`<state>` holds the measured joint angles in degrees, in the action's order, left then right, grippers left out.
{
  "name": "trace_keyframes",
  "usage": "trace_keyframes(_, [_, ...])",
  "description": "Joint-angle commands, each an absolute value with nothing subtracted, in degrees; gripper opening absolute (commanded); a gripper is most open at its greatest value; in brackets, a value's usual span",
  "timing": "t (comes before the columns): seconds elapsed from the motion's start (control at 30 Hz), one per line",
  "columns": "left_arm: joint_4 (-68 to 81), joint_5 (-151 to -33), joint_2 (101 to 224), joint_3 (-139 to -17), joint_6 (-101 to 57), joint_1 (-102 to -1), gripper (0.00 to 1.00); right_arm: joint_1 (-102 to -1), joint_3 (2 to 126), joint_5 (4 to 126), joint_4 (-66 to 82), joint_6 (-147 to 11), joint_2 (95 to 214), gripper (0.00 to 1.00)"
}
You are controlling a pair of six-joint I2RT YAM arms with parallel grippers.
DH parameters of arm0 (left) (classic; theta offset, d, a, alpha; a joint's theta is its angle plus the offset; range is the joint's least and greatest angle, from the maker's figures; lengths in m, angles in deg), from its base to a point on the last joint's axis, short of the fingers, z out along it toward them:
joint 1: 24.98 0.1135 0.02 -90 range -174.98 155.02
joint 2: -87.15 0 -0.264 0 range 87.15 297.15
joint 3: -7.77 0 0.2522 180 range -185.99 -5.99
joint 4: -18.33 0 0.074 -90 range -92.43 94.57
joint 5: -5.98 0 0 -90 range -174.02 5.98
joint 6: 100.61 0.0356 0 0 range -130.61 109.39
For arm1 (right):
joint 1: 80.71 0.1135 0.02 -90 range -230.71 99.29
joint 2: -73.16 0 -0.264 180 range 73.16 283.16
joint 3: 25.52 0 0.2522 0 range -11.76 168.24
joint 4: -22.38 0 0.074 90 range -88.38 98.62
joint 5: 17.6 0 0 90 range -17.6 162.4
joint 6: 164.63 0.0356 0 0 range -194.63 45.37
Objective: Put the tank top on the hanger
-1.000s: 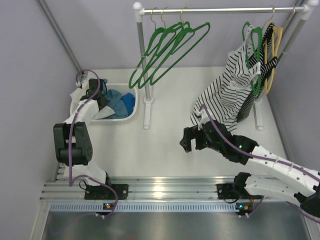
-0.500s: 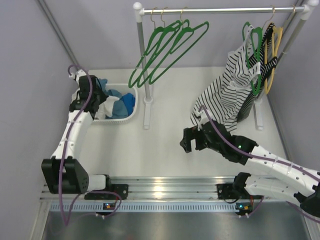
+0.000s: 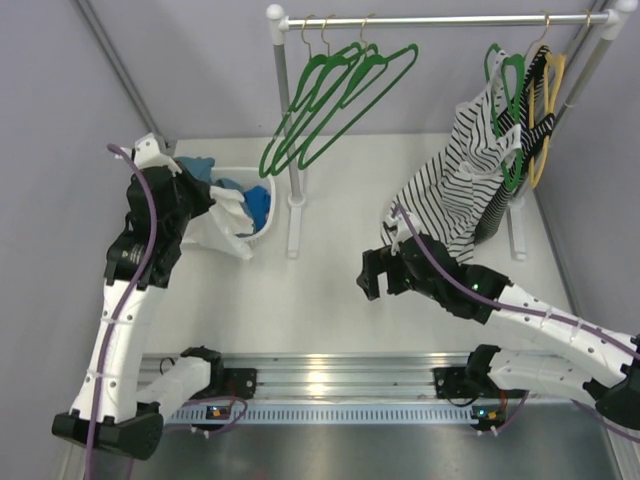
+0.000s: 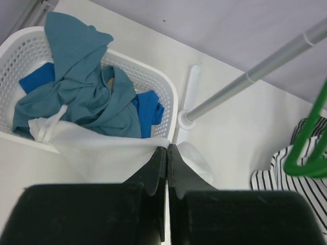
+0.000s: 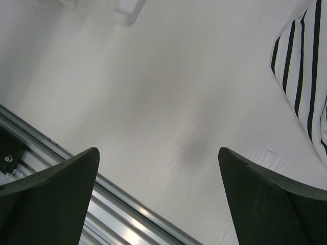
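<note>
My left gripper (image 3: 205,200) (image 4: 167,148) is shut on an edge of the white tank top (image 4: 104,153) and holds it up over the near rim of the white basket (image 4: 168,92). The top (image 3: 228,222) still trails from the basket (image 3: 262,226). Several green hangers (image 3: 340,100) hang on the rail at the back. My right gripper (image 3: 372,278) (image 5: 158,155) is open and empty, low over the bare table, left of the striped top (image 3: 450,195).
The basket holds blue garments (image 4: 87,87). The rail's left post and foot (image 3: 293,215) stand just right of the basket. A striped top, a green hanger (image 3: 510,110) and a yellow hanger (image 3: 548,100) hang at the rail's right end. Grey walls close in both sides.
My left arm has risen and swung back from the basket's far left, drawing the white top up and out over the near rim. The right arm has barely moved.
</note>
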<state>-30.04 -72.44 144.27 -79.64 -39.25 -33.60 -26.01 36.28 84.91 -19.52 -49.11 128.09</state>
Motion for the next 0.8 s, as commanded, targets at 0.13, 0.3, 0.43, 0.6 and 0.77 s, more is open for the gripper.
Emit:
trace_keyframes(0.13, [-33.7, -75.7, 138.7, -87.6, -37.8, -36.7, 0.0, -25.6, 41.0, 86.5, -19.0, -50.7, 129.8, 1.0])
trace_keyframes(0.3, [-34.0, -80.3, 136.5, -91.6, -37.8, -36.7, 0.0, -25.5, 41.9, 86.6, -19.2, -50.7, 130.2, 1.0])
trace_keyframes(0.43, [-34.3, -83.4, 135.7, -94.8, -37.5, -36.7, 0.0, -25.5, 42.2, 86.8, -19.4, -50.6, 130.2, 1.0])
trace_keyframes(0.6, [-34.2, -89.1, 135.4, -96.0, -38.7, -36.7, 0.0, -25.5, 41.9, 87.0, -19.6, -50.2, 129.5, 1.0])
trace_keyframes(0.77, [-32.0, -93.2, 133.1, -85.8, -39.3, -36.8, 0.0, -25.5, 39.8, 87.4, -19.1, -49.4, 126.9, 1.0])
